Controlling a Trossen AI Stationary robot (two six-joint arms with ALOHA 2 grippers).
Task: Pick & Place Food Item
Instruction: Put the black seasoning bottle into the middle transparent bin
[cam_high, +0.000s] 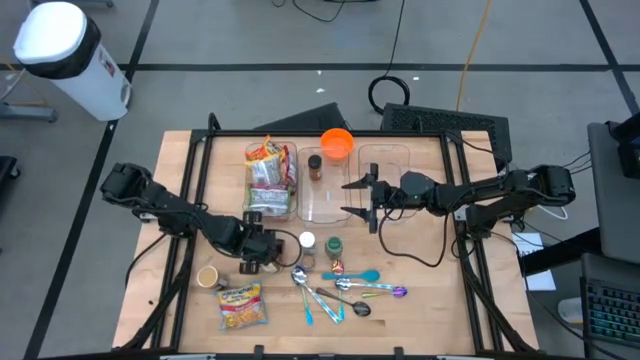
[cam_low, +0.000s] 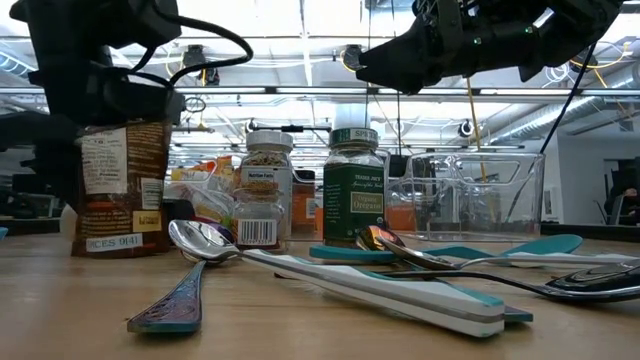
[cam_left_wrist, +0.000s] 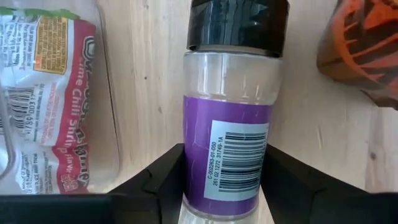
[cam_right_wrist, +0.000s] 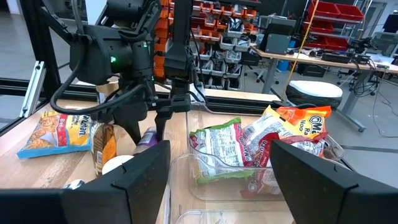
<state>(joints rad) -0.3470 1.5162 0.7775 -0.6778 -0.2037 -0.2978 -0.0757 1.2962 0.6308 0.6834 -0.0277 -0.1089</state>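
A clear spice jar (cam_left_wrist: 227, 118) with a purple label and a black cap sits between the fingers of my left gripper (cam_left_wrist: 227, 163), which is still part open around it. In the high view this gripper (cam_high: 263, 248) is at the table's middle left and hides the jar. The right wrist view shows the jar (cam_right_wrist: 148, 138) tilted under the fingers, beside a brown pouch (cam_right_wrist: 103, 148). My right gripper (cam_high: 352, 197) is open and empty, held level above the clear containers (cam_high: 385, 165). My left gripper has the jar's labelled body near its base end (cam_left_wrist: 198, 171) between its two fingers (cam_left_wrist: 158, 182). The fingers slant down from above and lie along the jar, whose cap (cam_left_wrist: 239, 25) points away from the gripper. Whether the jar touches the table, I cannot tell.
A clear bin of noodle packets (cam_high: 270, 180) stands just beyond the left gripper. An orange bowl (cam_high: 337, 143), a brown jar (cam_high: 315, 168), a white-capped jar (cam_high: 307, 241) and a green-capped jar (cam_high: 333, 246) stand nearby. Several spoons (cam_high: 340, 290), a chips bag (cam_high: 243, 305) and a cup (cam_high: 207, 277) lie near the front.
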